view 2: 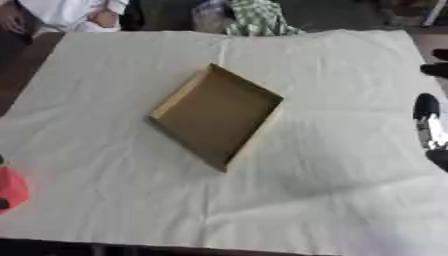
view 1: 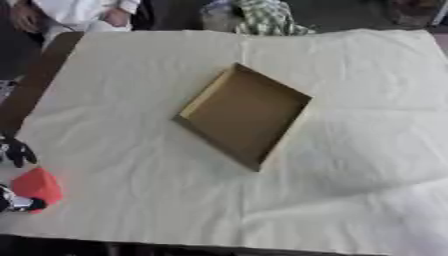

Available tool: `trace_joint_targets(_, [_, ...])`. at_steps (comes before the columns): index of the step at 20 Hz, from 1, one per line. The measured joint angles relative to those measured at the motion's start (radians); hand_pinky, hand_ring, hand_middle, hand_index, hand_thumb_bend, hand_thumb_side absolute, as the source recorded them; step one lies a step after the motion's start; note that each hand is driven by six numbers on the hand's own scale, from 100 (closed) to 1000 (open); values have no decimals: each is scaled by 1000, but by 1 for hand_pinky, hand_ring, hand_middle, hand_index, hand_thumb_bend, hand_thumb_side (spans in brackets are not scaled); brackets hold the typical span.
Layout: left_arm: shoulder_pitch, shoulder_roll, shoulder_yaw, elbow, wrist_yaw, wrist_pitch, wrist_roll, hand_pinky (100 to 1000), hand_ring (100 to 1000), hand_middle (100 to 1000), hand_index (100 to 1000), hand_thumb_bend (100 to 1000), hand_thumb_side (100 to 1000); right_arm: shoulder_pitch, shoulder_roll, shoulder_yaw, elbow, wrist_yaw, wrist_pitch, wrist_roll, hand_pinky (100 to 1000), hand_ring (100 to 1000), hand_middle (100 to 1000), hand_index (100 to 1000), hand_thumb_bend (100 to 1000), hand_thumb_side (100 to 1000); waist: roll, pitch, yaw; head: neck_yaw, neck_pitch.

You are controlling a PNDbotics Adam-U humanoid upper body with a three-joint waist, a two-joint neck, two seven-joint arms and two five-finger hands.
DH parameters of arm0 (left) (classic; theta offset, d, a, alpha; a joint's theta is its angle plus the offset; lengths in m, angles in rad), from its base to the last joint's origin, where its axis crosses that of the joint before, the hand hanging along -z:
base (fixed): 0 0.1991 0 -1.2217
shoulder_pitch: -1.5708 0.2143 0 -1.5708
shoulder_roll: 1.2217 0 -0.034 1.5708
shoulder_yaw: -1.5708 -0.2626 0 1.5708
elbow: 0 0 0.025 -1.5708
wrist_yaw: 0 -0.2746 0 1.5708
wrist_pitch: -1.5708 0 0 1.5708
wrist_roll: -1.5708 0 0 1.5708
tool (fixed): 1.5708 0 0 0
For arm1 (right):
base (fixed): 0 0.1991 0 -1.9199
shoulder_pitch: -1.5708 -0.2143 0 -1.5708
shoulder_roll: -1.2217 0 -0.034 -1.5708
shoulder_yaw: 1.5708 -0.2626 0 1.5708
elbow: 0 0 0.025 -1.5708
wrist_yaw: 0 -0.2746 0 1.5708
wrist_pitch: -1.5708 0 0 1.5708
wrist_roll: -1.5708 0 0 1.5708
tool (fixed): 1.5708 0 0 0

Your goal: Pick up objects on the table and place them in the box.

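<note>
A shallow brown cardboard box (view 1: 245, 112) lies askew in the middle of the table, open side up and with nothing in it. A red object (view 1: 37, 186) with a pointed top is at the table's left edge. My left hand (view 1: 16, 151) comes in there: dark fingers curl just above the red object and the thumb (view 1: 23, 204) presses its lower side. My right hand (view 2: 428, 124) shows at the right edge of the right eye view, well away from the box, fingers straight and holding nothing.
A wrinkled cream cloth (view 1: 350, 150) covers most of the table. The brown table edge (view 1: 35, 80) shows at the left. A person in white (view 1: 79, 12) and a checked green cloth (view 1: 267, 17) are beyond the far edge.
</note>
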Motion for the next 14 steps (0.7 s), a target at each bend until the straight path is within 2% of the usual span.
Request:
trace_joint_targets(6, [0, 0, -5, 0, 0, -17, -49, 735, 703, 544, 718, 612, 402, 0, 1, 0, 0, -1, 0, 0, 895, 822, 865, 823, 100, 899, 0, 0, -1, 0, 0])
trace_joint_targets(14, [0, -9, -6, 1, 29, -16, -55, 672, 655, 507, 675, 470, 339, 0, 8, 0, 0, -5, 2, 2, 894, 821, 864, 823, 100, 896, 0, 2, -1, 0, -2])
